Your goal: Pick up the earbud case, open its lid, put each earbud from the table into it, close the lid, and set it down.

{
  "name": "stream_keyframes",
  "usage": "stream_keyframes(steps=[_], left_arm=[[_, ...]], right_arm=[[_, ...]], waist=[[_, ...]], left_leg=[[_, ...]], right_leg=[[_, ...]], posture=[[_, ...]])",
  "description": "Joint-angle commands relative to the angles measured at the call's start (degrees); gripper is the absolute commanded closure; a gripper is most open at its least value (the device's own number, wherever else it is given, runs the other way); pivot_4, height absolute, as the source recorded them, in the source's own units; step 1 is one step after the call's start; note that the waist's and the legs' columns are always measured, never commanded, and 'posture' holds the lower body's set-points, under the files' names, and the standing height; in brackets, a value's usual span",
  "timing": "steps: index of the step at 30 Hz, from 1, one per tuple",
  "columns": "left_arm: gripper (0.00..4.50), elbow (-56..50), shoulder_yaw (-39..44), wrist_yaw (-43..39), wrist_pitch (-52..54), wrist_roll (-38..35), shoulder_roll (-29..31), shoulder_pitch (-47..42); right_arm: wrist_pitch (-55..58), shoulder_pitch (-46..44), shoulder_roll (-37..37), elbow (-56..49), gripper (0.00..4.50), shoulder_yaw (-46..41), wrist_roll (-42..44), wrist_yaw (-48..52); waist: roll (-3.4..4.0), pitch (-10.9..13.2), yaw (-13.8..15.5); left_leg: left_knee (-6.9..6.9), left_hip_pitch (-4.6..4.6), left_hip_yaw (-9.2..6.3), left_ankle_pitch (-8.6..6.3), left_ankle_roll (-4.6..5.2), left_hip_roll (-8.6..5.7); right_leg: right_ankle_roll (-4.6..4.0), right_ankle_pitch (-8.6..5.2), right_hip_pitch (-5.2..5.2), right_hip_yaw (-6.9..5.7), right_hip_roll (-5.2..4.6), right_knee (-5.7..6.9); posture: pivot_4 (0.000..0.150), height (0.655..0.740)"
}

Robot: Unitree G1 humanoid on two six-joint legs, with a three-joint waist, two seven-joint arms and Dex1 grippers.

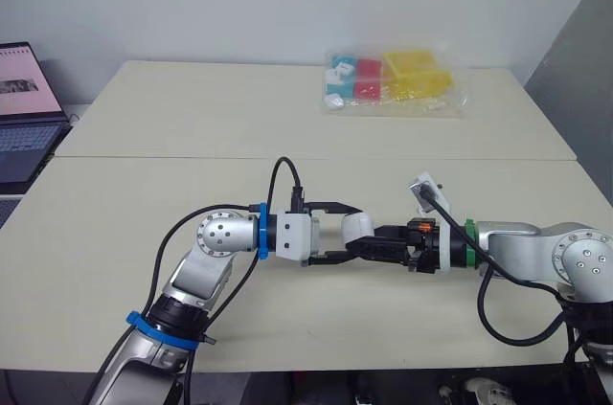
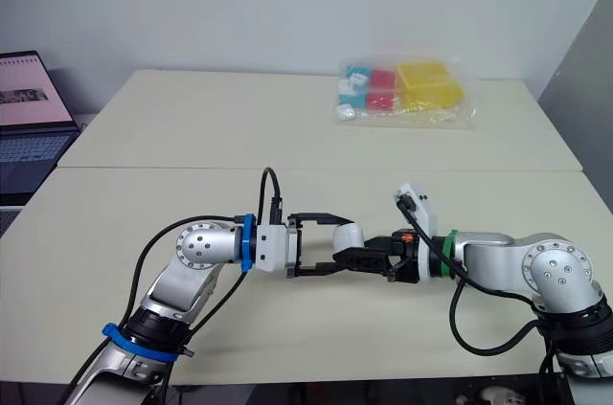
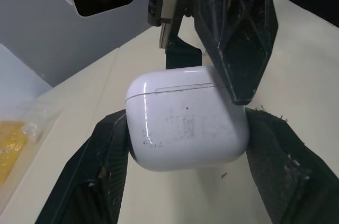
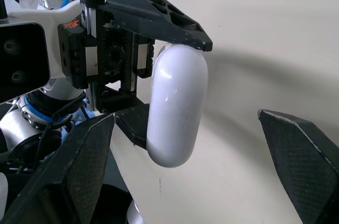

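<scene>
The white earbud case (image 1: 356, 227) hangs just above the near table (image 1: 124, 204), lid closed, its seam line plain in the left wrist view. My left gripper (image 1: 351, 231) is shut on it, one black finger (image 3: 100, 166) pressing on each side. My right gripper (image 1: 370, 244) faces it head-on from the right and is open, fingers (image 4: 79, 171) spread wide. Neither right finger touches the case (image 3: 185, 123) yet. In the right wrist view the case (image 4: 175, 107) stands on end between the left fingers.
A clear plastic bag (image 1: 395, 82) of yellow, red and blue items lies on the far table. An open laptop (image 1: 24, 118) sits off the left edge. A seam runs between the two tables.
</scene>
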Motion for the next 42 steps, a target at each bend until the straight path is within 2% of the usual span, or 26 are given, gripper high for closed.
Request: stream_keyframes(steps=[1,8,9,16,18,21,22,25,31,33,35,36,38,42], left_arm=[[1.69,-1.49,0.11,0.86,-1.01,-0.29,-0.23,-1.28],[1.69,-0.98,0.18,1.81,-0.96,-0.23,-0.76,-1.77],[1.69,-0.87,0.19,1.97,-1.13,-0.12,-0.84,-1.82],[1.69,-0.55,-0.54,2.91,-0.62,0.46,-1.97,-1.87],[0.96,-0.24,-0.35,2.92,0.35,0.61,-2.06,-2.44],[0.12,0.41,-0.36,3.0,-0.16,2.23,-1.64,-2.9],[0.0,0.71,-0.48,2.54,-0.28,2.71,-0.98,-3.02],[0.0,0.5,1.14,2.31,8.72,1.37,1.46,-3.59],[0.0,-4.85,2.93,0.27,27.69,-4.01,6.62,-4.16],[0.0,-7.95,2.07,-1.54,33.54,-5.59,8.63,-4.14],[0.0,-12.4,0.99,-1.75,42.38,-8.36,9.37,-4.59],[0.0,-14.04,0.56,-1.67,45.24,-9.23,9.51,-4.77],[0.0,-16.15,-0.22,1.66,50.48,-9.45,7.76,-5.68],[0.0,-17.8,-1.92,5.29,54.32,-8.89,4.6,-7.33]], right_arm=[[-0.71,-1.24,0.28,-0.25,0.93,-0.18,0.8,0.06],[-0.45,-1.63,0.74,0.48,3.54,0.2,0.4,0.01],[-0.41,-1.66,0.74,0.54,3.72,0.22,0.4,0.02],[-0.22,-1.61,0.46,0.77,3.71,0.18,1.06,0.5],[0.09,-1.83,0.17,0.86,3.71,0.17,0.93,0.93],[0.51,-2.1,-0.18,0.96,3.71,0.13,0.38,1.6],[0.53,-2.22,-0.26,1.01,3.71,0.04,-0.11,1.83],[1.35,-2.95,-1.71,0.78,3.71,-0.39,-4.06,4.25],[1.73,-7.6,-11.61,-3.46,3.71,2.6,-23.74,20.94],[-2.61,-9.92,-17.82,-6.93,3.71,7.59,-35.46,30.22],[-12.26,-12.58,-25.19,-10.26,3.71,15.81,-52.53,40.12],[-16.0,-13.33,-27.09,-10.7,3.71,18.44,-58.41,43.43],[-22.13,-15.03,-28.34,-10.46,3.71,22.16,-67.81,48.21],[-24.84,-16.42,-24.97,-9.34,3.71,22.58,-74.4,52.68]], waist=[[0.0,0.0,0.02],[0.0,0.0,0.01],[0.0,0.0,0.03],[0.0,0.0,0.02],[0.0,0.0,0.03],[0.0,0.0,0.04],[0.01,0.0,0.01],[0.01,0.0,-0.13],[0.05,0.02,-0.11],[0.1,0.06,-0.09],[0.22,0.13,-0.09],[0.24,0.14,-0.12],[0.24,0.14,-0.12],[0.21,0.15,-0.05]], left_leg=[[0.0,0.0,0.0,0.0,0.0,0.0],[0.0,0.0,0.0,0.0,0.0,0.0],[0.0,-0.01,-0.02,0.0,0.0,0.0],[0.0,-0.01,-0.01,0.0,0.0,0.0],[0.0,-0.01,-0.01,0.0,0.0,0.0],[0.01,-0.03,-0.02,0.0,0.0,0.0],[0.0,-0.03,-0.01,0.0,0.0,-0.01],[-0.04,0.0,0.0,0.0,0.0,0.0],[-0.04,-0.06,-0.03,0.0,0.0,0.02],[-0.11,-0.08,-0.05,0.0,0.0,0.01],[-0.12,-0.19,-0.04,0.0,0.0,0.01],[-0.14,-0.2,-0.05,-0.01,0.0,0.0],[-0.14,-0.2,-0.02,-0.01,-0.01,-0.01],[-0.1,-0.19,0.0,-0.01,0.0,-0.02]], right_leg=[[0.0,0.0,0.0,0.0,0.0,0.0],[0.0,0.0,0.0,0.0,0.0,0.0],[0.0,0.0,0.0,-0.02,0.0,0.0],[0.0,0.0,0.0,-0.01,0.0,-0.01],[0.0,0.0,0.0,-0.01,0.0,-0.02],[0.0,0.0,0.0,-0.03,-0.01,-0.02],[0.0,0.0,0.0,-0.01,-0.01,-0.02],[0.0,0.0,-0.01,-0.01,0.01,-0.02],[0.0,-0.01,-0.13,-0.04,0.03,-0.03],[-0.01,-0.02,-0.13,-0.06,0.03,-0.13],[-0.01,-0.02,-0.26,-0.05,0.02,-0.17],[-0.01,-0.04,-0.29,-0.03,0.01,-0.19],[-0.01,-0.05,-0.3,-0.05,0.02,-0.25],[0.0,-0.05,-0.28,-0.04,0.02,-0.19]], posture=[[0.15,0.7359],[0.15,0.7359],[0.15,0.7359],[0.15,0.7359],[0.15,0.7359],[0.15,0.7359],[0.15,0.7359],[0.15,0.7359],[0.15,0.7359],[0.15,0.7359],[0.15,0.7359],[0.15,0.7359],[0.15,0.7359],[0.15,0.7359]])
